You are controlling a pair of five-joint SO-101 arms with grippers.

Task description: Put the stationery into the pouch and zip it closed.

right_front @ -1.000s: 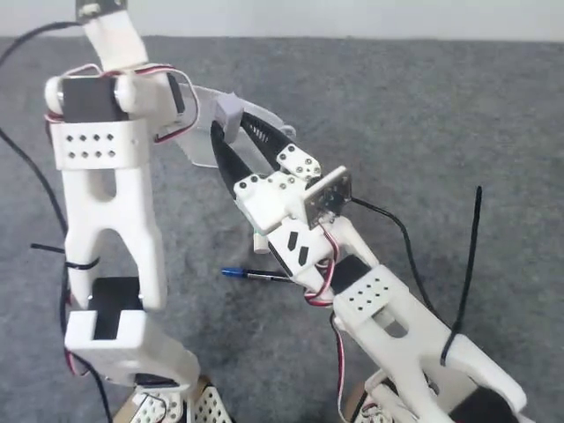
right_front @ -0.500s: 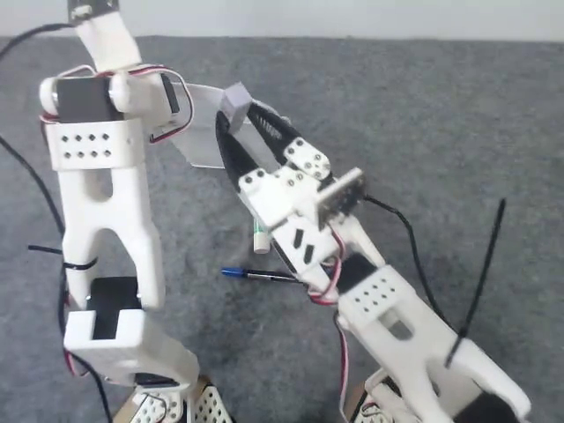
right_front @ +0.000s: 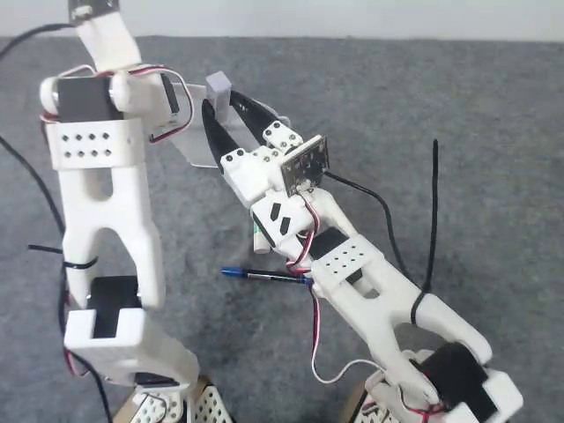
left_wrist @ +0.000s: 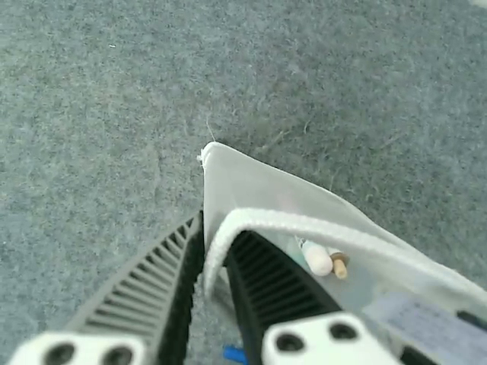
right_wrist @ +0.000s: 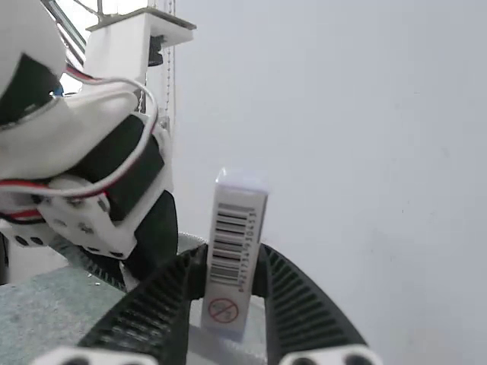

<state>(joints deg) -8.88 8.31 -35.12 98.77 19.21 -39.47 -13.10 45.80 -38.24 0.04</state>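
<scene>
The translucent white pouch (left_wrist: 304, 205) hangs above the grey carpet, and my left gripper (left_wrist: 215, 232) is shut on its white zipper band. A white item and a tan one lie inside it. In the high view the pouch (right_front: 196, 145) shows beside the left arm's wrist. My right gripper (right_front: 220, 99) is shut on a small pale barcoded box (right_front: 218, 85), held upright just over the pouch's mouth. In the right wrist view the box (right_wrist: 237, 220) stands between the black fingers of my right gripper (right_wrist: 228, 258). A blue pen (right_front: 260, 276) lies on the carpet under the right arm.
A small white and green item (right_front: 256, 232) lies partly hidden under the right arm, near the pen. The left arm's white column (right_front: 106, 194) stands tall at the left. Black cables (right_front: 432, 220) trail off the right arm. Open carpet spreads to the right.
My right gripper has carried the box back and to the left, closer to the left arm's wrist and the pouch. The left arm and the pen have stayed in place.
</scene>
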